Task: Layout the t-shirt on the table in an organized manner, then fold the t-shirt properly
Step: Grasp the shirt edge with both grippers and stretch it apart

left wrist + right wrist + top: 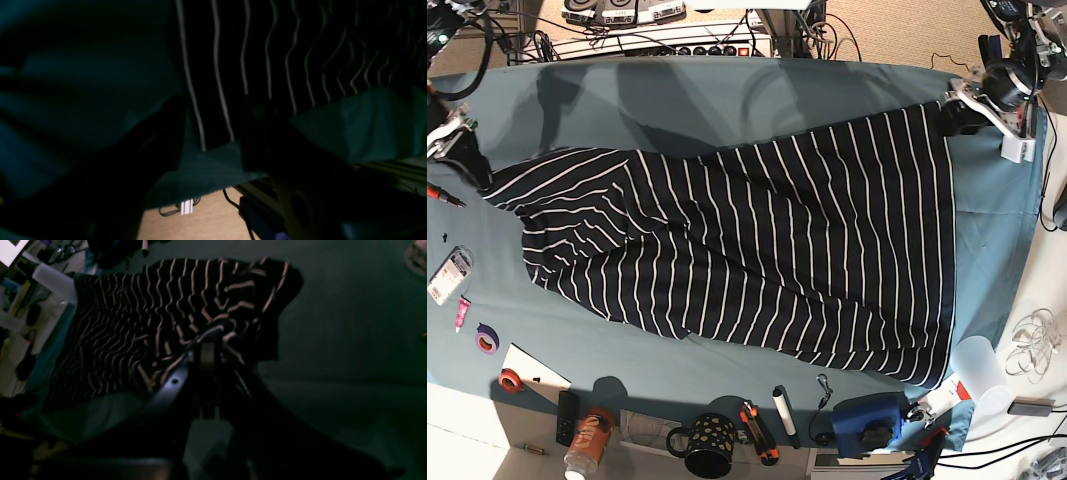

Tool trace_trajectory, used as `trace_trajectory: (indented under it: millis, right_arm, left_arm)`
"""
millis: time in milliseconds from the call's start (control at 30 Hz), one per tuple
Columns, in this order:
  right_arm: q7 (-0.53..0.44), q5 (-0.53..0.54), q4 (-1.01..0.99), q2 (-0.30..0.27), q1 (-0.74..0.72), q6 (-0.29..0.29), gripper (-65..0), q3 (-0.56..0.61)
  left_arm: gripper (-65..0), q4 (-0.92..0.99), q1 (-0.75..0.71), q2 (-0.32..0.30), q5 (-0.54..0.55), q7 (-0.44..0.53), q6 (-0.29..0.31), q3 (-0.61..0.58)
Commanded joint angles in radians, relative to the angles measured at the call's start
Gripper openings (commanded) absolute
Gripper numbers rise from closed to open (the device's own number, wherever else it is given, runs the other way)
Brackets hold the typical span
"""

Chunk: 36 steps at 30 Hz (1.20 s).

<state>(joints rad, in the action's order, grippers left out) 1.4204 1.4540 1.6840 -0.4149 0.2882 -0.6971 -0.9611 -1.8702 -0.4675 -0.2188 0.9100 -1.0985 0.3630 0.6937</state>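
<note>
Left gripper [954,108]: from my remote seat I find it at the far right corner of the table [727,95], at the upper right corner of the t-shirt [757,250]; the left wrist view is too dark for me to tell whether its jaws are spread or pressed together, or whether cloth sits between them.
Right gripper [213,336]: jaws closed on a bunched fold of the striped fabric, which puckers around the tips in the right wrist view; in the base view it sits at the shirt's far left tip.
Position of the shirt: I see it spread across the middle of the teal cloth, reaching from the left edge to near the right edge.
Long axis: runs left to right in the base view, tilted slightly; the wide straight edge lies along the right side, and the cloth narrows to a point at the left.
Stripes: run roughly across the shirt's width over most of its body, and turn more level in the rumpled left portion.
Hidden or unclear: I cannot pick out sleeves or neckline; both wrist views are dim, and the left wrist view shows only wavy stripes and a shirt edge.
Near edge of table: a mug [709,443], a can [592,437] and tape rolls [487,340], all apart from the shirt.
</note>
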Motion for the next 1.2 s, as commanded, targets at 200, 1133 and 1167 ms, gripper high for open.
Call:
trace_trajectory:
  millis: [200, 1133, 1167]
  right_arm:
    - [-0.024, 0.030, 0.016, 0.019, -0.002, -0.001, -65.0, -0.008]
    - [-0.024, 0.030, 0.016, 0.019, -0.003, -0.001, -65.0, -0.008]
    - [-0.024, 0.030, 0.016, 0.019, -0.003, -0.001, -65.0, -0.008]
  left_arm:
    - [-37.1, 0.109, 0.000, -0.014, 0.068, 0.022, 0.027, 0.005]
    - [-40.3, 0.200, 0.031, 0.015, -0.027, 0.063, 0.000, -0.233]
    - [-42.3, 0.200, 0.037, 0.023, -0.045, 0.062, -0.009, -0.232]
